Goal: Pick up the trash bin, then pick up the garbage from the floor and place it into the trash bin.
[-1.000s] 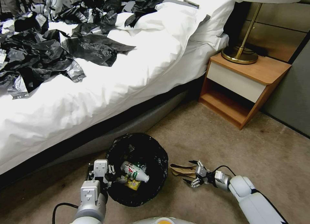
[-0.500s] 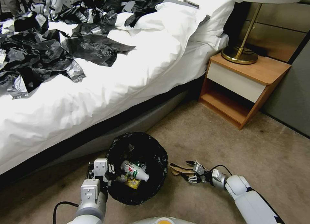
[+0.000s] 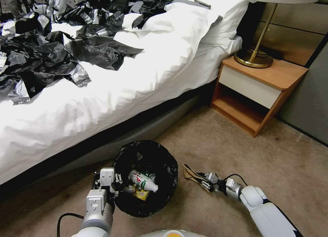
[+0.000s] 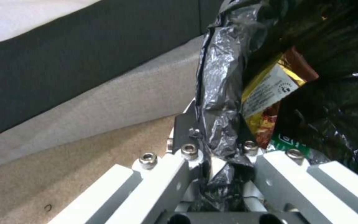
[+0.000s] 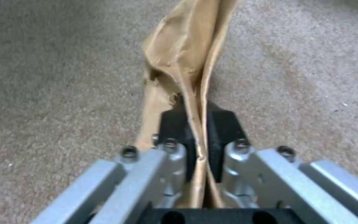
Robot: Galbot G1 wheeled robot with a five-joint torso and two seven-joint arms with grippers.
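Note:
The trash bin (image 3: 147,158), lined with a crinkly black bag, sits low in front of the bed. My left gripper (image 3: 114,180) is shut on its bag-covered rim (image 4: 218,118). Inside lie a white bottle (image 3: 142,181) with a green-red label and a yellow wrapper (image 3: 140,194), the wrapper (image 4: 270,90) also close up in the left wrist view. Right of the bin, a piece of brown paper (image 3: 192,173) lies on the beige carpet floor (image 3: 239,151). My right gripper (image 3: 205,180) is shut on that brown paper (image 5: 187,59), which is pinched flat between the black pads (image 5: 220,124).
The bed (image 3: 112,90) with white sheets and heaped black bags runs along the left and back, its grey base just behind the bin. A wooden nightstand (image 3: 259,90) with a brass lamp (image 3: 254,57) stands at the back right. Open carpet stretches to the right.
My right gripper was open around the brown paper a second ago; its fingers have closed on it, folding the paper up. The left arm and the bin have held still.

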